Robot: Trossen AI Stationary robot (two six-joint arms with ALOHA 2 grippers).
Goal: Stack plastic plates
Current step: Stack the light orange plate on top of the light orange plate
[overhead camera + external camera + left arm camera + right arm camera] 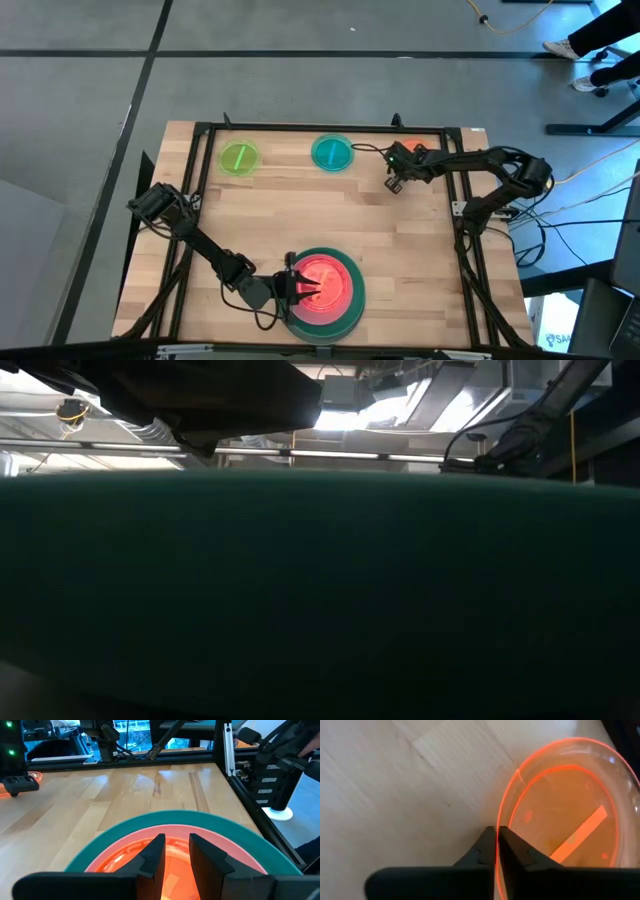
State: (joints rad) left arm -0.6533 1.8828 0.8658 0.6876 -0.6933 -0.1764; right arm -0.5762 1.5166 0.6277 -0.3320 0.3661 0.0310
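Note:
A stack stands near the table's near edge: a large dark green plate (345,312) under a pink plate (347,278), with a translucent orange-pink plate (326,283) on top. My left gripper (304,288) is open just above that top plate (172,870), with the fingers either side of its middle; I cannot tell whether they touch it. Near the far edge, a lime green plate (239,158) and a teal plate (332,153) lie flat on the table. My right gripper (400,160) is shut on a translucent orange plate (570,815) by the far right corner, mostly hidden under the arm in the high view. My right gripper pinches the orange plate's rim (504,820) between its two fingers, one finger (487,842) outside the rim and the other inside. The rest of the plate reaches out ahead of the fingers over the wood. I cannot tell whether it is lifted clear.
A black frame (320,128) runs around the table's edges, with posts at the corners. The dark green plate's wall (320,590) fills the low view. Bare wood (300,215) lies between the stack and the far plates. Cables hang off the right side.

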